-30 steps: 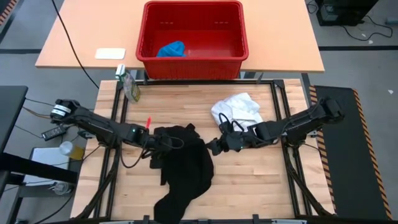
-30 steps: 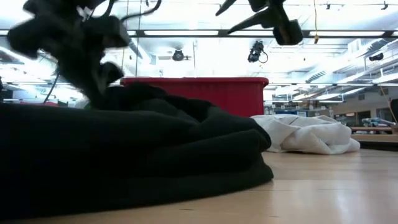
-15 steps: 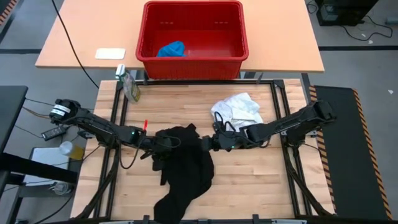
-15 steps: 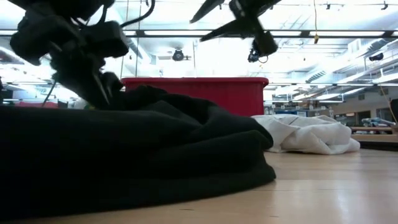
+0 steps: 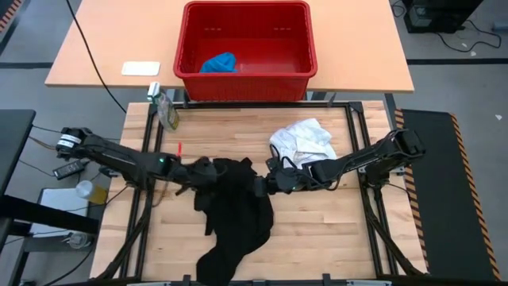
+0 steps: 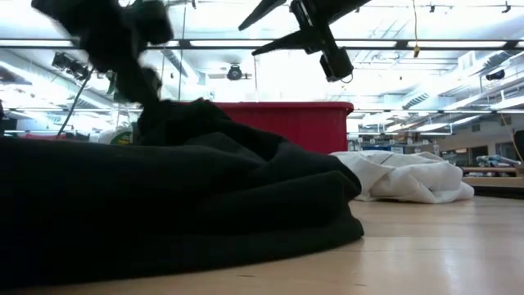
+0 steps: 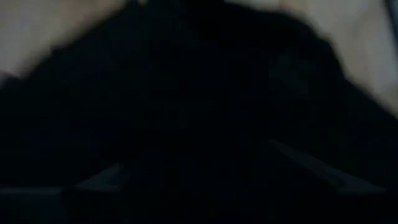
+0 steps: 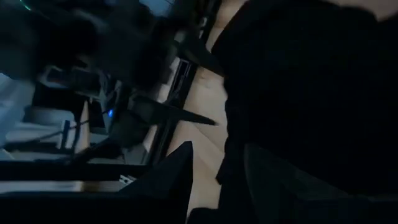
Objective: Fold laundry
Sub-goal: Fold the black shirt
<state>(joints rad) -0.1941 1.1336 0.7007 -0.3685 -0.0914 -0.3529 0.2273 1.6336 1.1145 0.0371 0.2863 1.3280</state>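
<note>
Black garment (image 5: 238, 208) lies between both tools (left (image 5: 208, 170) parted; right (image 5: 266, 184) parted, empty).

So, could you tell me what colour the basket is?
Red basket, clearest in the high view.

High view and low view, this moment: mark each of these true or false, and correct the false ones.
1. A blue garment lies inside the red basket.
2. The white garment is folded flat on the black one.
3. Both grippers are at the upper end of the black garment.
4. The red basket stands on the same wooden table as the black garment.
1. True. The blue garment lies in the red basket.
2. False. The white garment lies crumpled beside the black garment, to its right.
3. True. The left gripper and the right gripper flank its upper end.
4. False. The basket stands on a separate tan table beyond the wooden table.
</note>
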